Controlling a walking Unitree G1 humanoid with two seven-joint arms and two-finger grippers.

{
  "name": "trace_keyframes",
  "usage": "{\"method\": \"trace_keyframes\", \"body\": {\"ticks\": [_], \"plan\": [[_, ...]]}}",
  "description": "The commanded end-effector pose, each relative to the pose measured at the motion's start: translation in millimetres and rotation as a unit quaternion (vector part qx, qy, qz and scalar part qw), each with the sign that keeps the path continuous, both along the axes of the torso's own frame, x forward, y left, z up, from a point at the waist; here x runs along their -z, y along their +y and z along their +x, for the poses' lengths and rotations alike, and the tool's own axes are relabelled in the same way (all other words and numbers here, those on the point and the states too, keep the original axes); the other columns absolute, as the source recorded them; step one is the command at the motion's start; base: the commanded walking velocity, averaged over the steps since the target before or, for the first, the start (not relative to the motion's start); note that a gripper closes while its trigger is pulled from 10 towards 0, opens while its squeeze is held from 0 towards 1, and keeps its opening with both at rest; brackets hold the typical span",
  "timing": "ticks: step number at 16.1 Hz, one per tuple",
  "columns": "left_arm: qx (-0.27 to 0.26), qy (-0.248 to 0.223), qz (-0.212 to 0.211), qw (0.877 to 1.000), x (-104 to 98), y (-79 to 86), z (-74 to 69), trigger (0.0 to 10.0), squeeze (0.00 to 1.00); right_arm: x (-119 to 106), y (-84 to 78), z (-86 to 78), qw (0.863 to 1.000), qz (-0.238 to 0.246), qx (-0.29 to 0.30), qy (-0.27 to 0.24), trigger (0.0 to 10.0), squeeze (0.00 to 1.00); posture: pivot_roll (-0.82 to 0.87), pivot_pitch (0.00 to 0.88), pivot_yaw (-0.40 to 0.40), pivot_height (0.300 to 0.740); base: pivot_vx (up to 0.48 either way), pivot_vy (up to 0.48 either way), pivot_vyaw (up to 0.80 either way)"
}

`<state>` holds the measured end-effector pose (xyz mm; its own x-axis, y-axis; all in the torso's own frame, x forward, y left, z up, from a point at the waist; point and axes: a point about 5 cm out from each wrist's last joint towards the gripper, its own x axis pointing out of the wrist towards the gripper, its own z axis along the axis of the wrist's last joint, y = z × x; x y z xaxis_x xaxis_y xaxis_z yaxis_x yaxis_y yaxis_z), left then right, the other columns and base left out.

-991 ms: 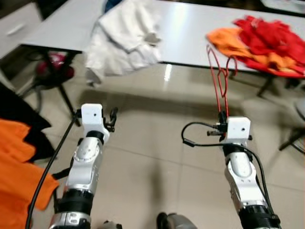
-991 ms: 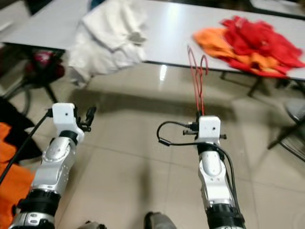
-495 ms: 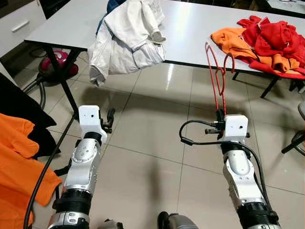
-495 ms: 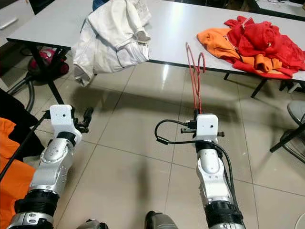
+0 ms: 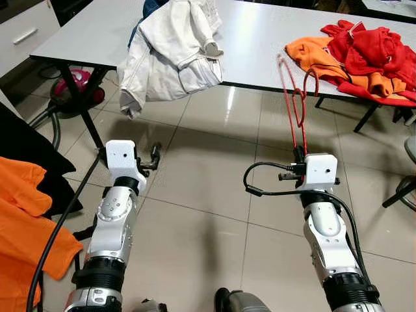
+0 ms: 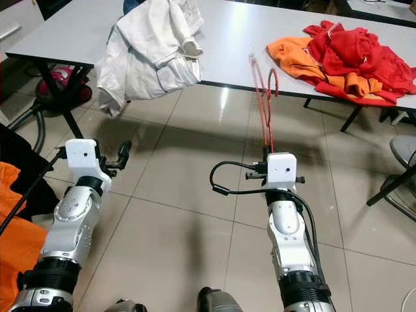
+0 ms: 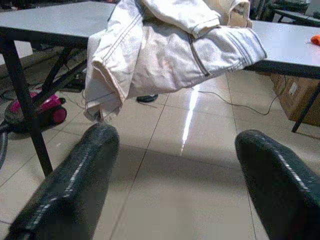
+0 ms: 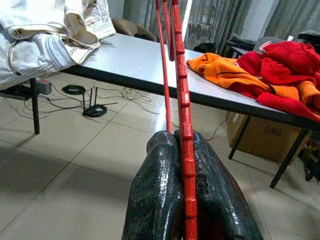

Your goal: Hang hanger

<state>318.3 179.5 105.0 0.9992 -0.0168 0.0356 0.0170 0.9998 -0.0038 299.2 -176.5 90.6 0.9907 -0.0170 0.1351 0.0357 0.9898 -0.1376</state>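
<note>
Right now: right claw (image 8: 182,165) clamped tight on red hanger (image 5: 294,97), fingers (image 8: 155,200) pressed against its bar from both sides. Hanger upright above the claw, hook end level with the worktop (image 5: 260,39) edge just ahead. Left claw (image 7: 175,170) wide open, holding nothing, hovering over the tiled floor (image 5: 208,188).

Ahead of left claw: white jacket (image 5: 172,52) slumped over the worktop edge, sleeve dangling down. Below it, black worktop leg (image 7: 25,110) and a pink vacuum cleaner (image 5: 78,84) on the floor. Ahead and to the outer side of right claw: heap of orange and red clothes (image 5: 354,52) on the worktop, near the hanger top, touching or not cannot tell. Under that part of the worktop, a cardboard box (image 8: 260,135) and slanted black legs. Cables on the floor ahead (image 8: 100,100). Outer side of left claw: orange garment (image 5: 26,234) over something black. Black cable (image 5: 260,188) looping off the right wrist.
</note>
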Motion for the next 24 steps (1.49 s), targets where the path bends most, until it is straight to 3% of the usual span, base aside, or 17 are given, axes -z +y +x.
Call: {"method": "trace_keyframes", "body": {"ticks": [1, 5, 6, 16, 24], "plan": [[0.008, -0.016, 0.002, 1.0, -6.4, -2.4, 3.3, 10.0, 1.0, -0.3, -0.9, 1.4, 1.0, 0.005, 0.001, -0.003, 0.0, 0.0, -0.13, 0.098, -0.039, 0.74, 0.0, 0.0, 0.0], [0.023, -0.019, 0.01, 1.0, -7.1, -6.8, 3.5, 10.0, 1.0, -0.4, -0.9, 2.8, 1.0, 0.003, -0.002, 0.001, 0.0, 0.0, -0.12, 0.098, -0.044, 0.74, 0.0, 0.0, -0.14], [0.018, -0.02, 0.012, 1.0, -7.6, -6.3, 4.3, 10.0, 0.0, -0.2, -0.7, 3.4, 1.0, 0.002, -0.004, 0.002, 0.0, 0.0, -0.12, 0.098, -0.043, 0.74, 0.0, 0.0, -0.8], [-0.004, -0.011, 0.005, 1.0, -0.6, 2.3, 3.0, 10.0, 0.0, 1.1, -1.3, 5.6, 1.0, -0.005, -0.008, 0.003, 0.0, 0.0, -0.11, 0.094, -0.053, 0.74, 0.0, 0.0, -0.8], [0.014, -0.027, 0.002, 1.0, -1.3, -2.6, 0.3, 10.0, 0.0, 0.0, 1.0, 10.4, 1.0, -0.001, -0.014, 0.002, 0.0, 0.0, -0.1, 0.097, -0.065, 0.74, 0.28, -0.387, -0.8]]}}
